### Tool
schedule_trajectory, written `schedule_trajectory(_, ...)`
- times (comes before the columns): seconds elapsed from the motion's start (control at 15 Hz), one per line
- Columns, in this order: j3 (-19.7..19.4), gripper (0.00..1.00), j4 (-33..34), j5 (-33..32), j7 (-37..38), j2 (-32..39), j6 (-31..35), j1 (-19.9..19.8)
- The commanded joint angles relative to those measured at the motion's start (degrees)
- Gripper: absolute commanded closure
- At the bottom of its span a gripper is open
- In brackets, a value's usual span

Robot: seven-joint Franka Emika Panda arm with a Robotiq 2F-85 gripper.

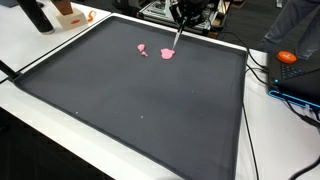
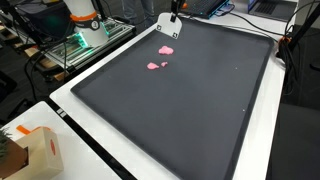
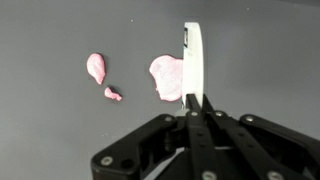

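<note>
My gripper [image 3: 195, 105] is shut on a flat white plate-like tool [image 3: 193, 60] that points away from the wrist. The tool's far end hangs over the right edge of a large pink blob [image 3: 166, 78] on the dark mat [image 3: 60, 130]. Two smaller pink blobs [image 3: 97, 68] [image 3: 112, 94] lie to its left. In both exterior views the gripper [image 1: 181, 22] [image 2: 174, 12] is at the far edge of the mat, with the tool [image 1: 177, 38] [image 2: 173, 27] slanting down to the pink blob [image 1: 167, 54] [image 2: 165, 49]. I cannot tell whether the tool touches the blob.
The dark mat [image 1: 140, 110] [image 2: 190, 110] covers most of a white table [image 1: 40, 50]. A cardboard box [image 2: 35, 150] stands off the mat's near corner. An orange object [image 1: 288, 57] and cables lie by the mat's edge. Equipment racks [image 2: 85, 40] stand behind.
</note>
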Motion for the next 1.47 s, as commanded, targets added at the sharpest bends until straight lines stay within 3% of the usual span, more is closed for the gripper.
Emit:
schedule_trajectory(0.0,-0.04,0.99,2.21,-1.67,1.1,3.4,-2.96,1.87)
schedule_trajectory(0.6,-0.51,0.99,3.7,-1.29,-0.11,7.34,-3.46,3.89)
schedule_trajectory(1.4,-2.21,0.99,8.86,0.98,-1.96,9.27,-3.81,2.6)
